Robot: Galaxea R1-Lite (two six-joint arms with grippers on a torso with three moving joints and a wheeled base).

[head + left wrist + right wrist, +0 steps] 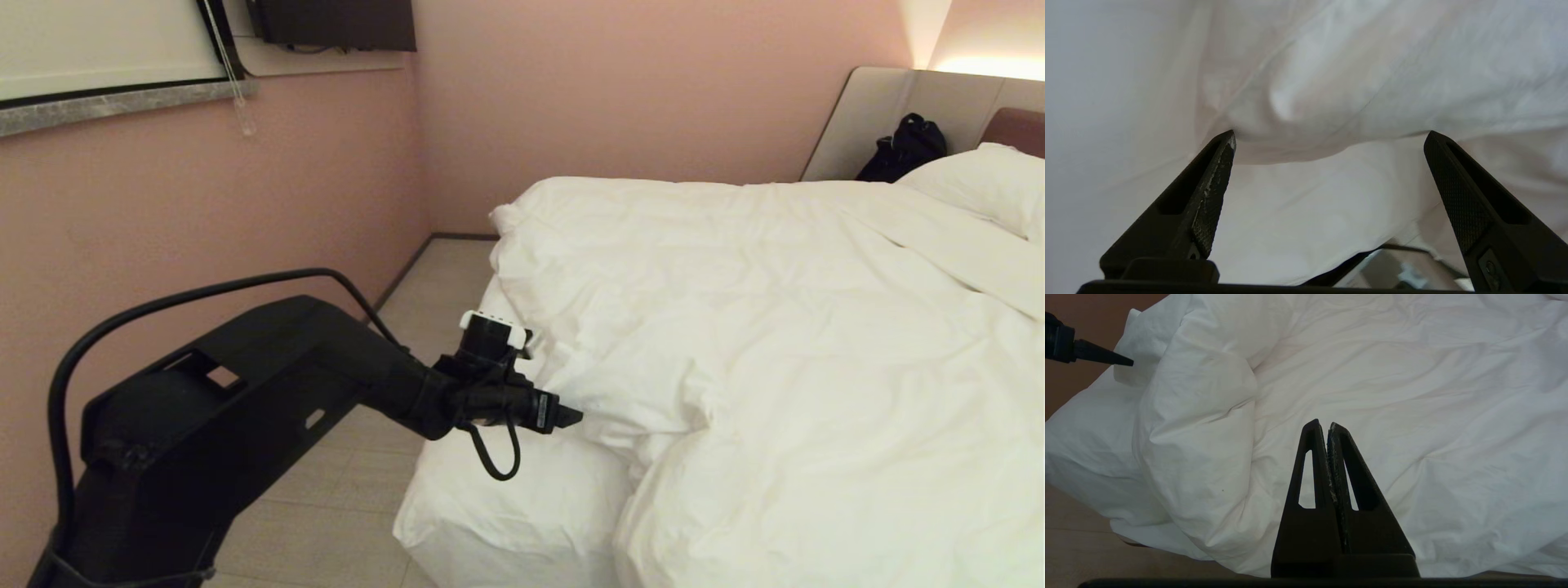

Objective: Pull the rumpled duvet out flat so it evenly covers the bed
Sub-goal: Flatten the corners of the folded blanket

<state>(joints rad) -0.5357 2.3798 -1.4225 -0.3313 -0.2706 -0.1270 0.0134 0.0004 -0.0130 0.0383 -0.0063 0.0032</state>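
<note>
Landmark: large low white-sheeted bed [506,523].
- Thick puffy white quilted duvet [775,327]: on bed, spread over most of it; left near corner of bed uncovered.
- Plump white rectangular pillow [984,184]: on bed, far right end.
- Black soft bag [902,149]: behind bed, left of pillow, against beige padded panel [865,114].
- Left gripper [571,416]: at bed's left edge, tips at duvet fold.
- Right gripper [1327,426]: above duvet.
</note>
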